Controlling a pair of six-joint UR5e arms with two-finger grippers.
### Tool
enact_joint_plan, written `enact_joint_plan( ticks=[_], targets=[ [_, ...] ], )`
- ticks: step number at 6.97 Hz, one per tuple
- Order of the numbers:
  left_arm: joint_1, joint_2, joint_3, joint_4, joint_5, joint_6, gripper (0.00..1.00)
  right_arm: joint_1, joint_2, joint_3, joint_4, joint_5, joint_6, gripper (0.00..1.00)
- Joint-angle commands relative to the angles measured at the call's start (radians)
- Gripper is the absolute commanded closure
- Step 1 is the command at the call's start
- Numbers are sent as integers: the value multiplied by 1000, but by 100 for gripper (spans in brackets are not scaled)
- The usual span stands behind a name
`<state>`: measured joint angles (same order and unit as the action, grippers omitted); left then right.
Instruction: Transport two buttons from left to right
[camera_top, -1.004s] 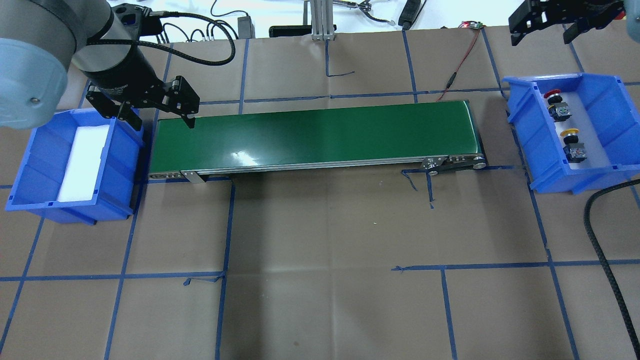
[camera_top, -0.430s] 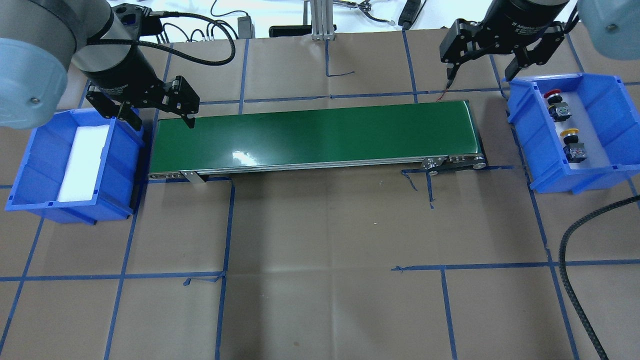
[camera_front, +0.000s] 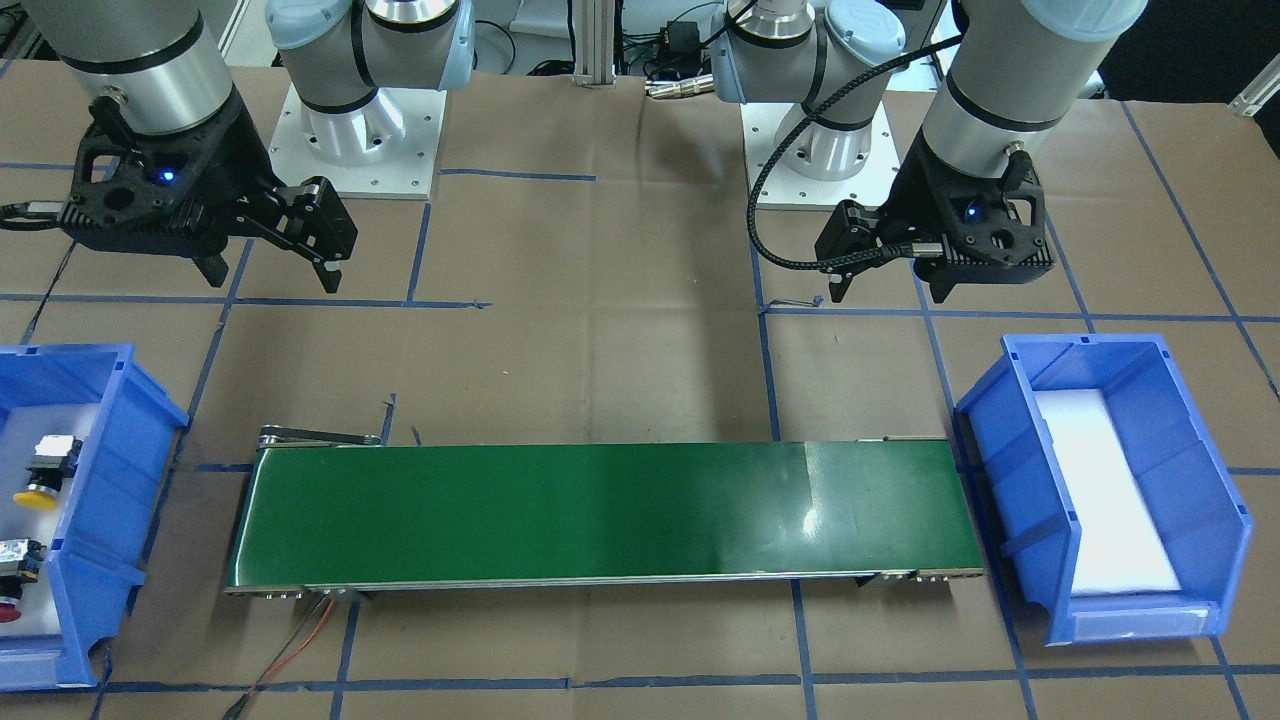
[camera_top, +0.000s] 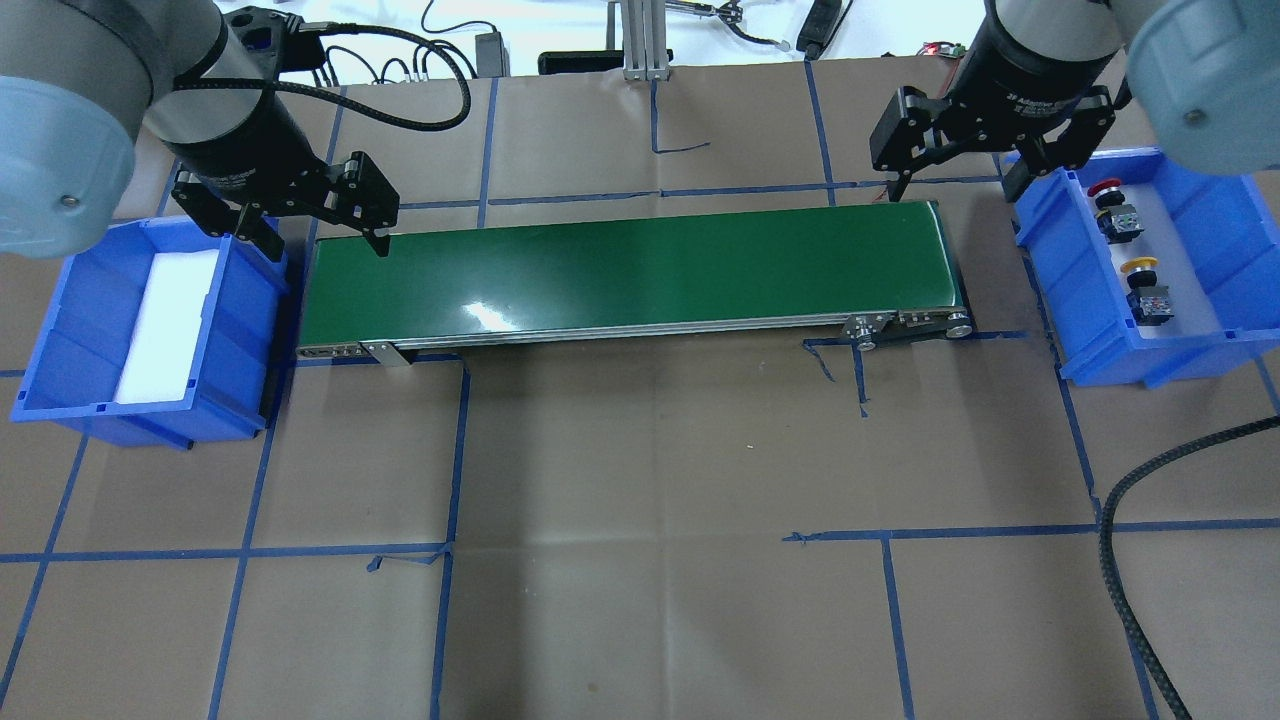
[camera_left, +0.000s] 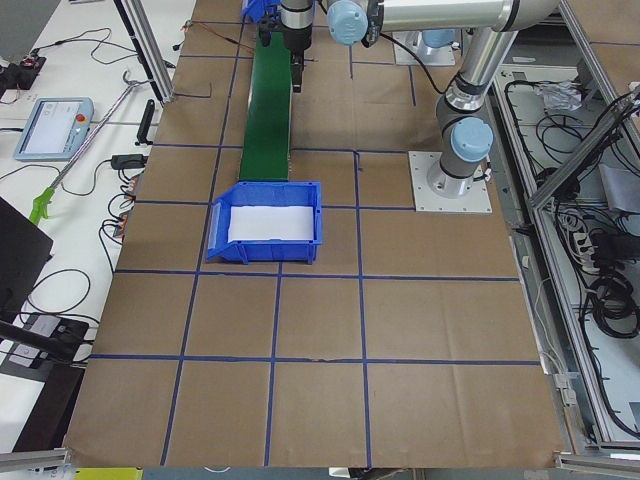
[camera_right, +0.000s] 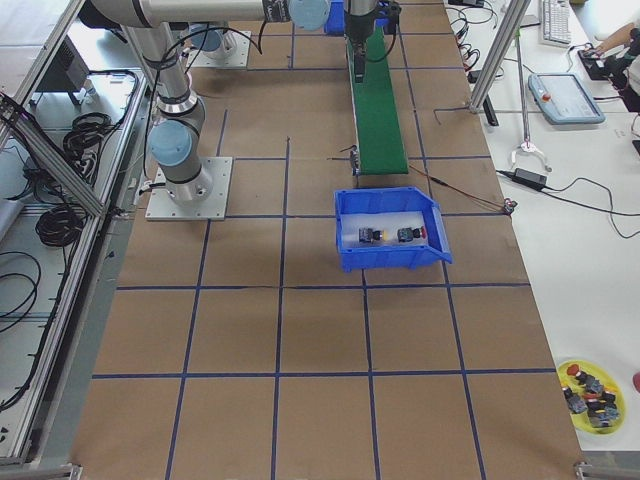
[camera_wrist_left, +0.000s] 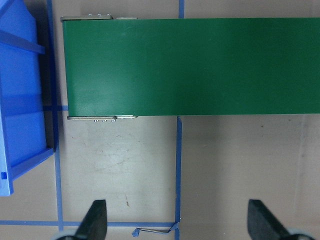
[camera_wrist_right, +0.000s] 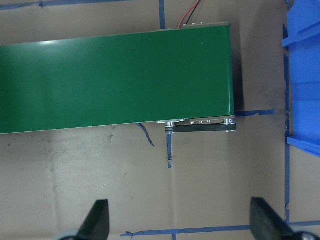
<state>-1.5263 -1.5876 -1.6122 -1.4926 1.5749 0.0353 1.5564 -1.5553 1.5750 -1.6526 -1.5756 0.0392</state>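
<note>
Bench (camera_top: 640, 500) with a green conveyor belt (camera_top: 630, 265) lying between two blue bins, both arms hovering empty.

The left bin (camera_top: 250, 320) holds only a white foam pad (camera_top: 165, 325). The right bin (camera_top: 1050, 270) holds both buttons, the red-capped button (camera_top: 1112, 205) toward the far end and the yellow-capped button (camera_top: 1145, 285) nearer, apart from each other. The left gripper (camera_top: 325, 240) hangs above the bench near the belt's left end, its fingers spread apart with nothing between them. The right gripper (camera_top: 955, 185) hangs near the belt's right end, just beside the right bin, fingers likewise apart and empty. Judged by the robot's own sides, the transport looks complete: both buttons are on the right, none on the belt or the left. If left is meant as the facing camera sees it, nothing has begun.
</note>
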Motion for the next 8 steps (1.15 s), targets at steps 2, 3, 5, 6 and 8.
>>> enact_joint_plan(
  ticks=[2,3,5,6,8],
  targets=[
    [0,0,0,0,-1,0,0,1,-29,30,-6,-14,-1,0],
    [0,0,0,0,-1,0,0,1,-29,28,-7,-11,-2,0],
    [0,0,0,0,-1,0,0,1,-29,23,-7,-15,-12,0],
    [0,1,0,0,-1,0,0,1,-29,23,-7,-14,-13,0],
    [0,1,-2,0,-1,0,0,1,-26,25,-7,-10,-6,0]
  ],
)
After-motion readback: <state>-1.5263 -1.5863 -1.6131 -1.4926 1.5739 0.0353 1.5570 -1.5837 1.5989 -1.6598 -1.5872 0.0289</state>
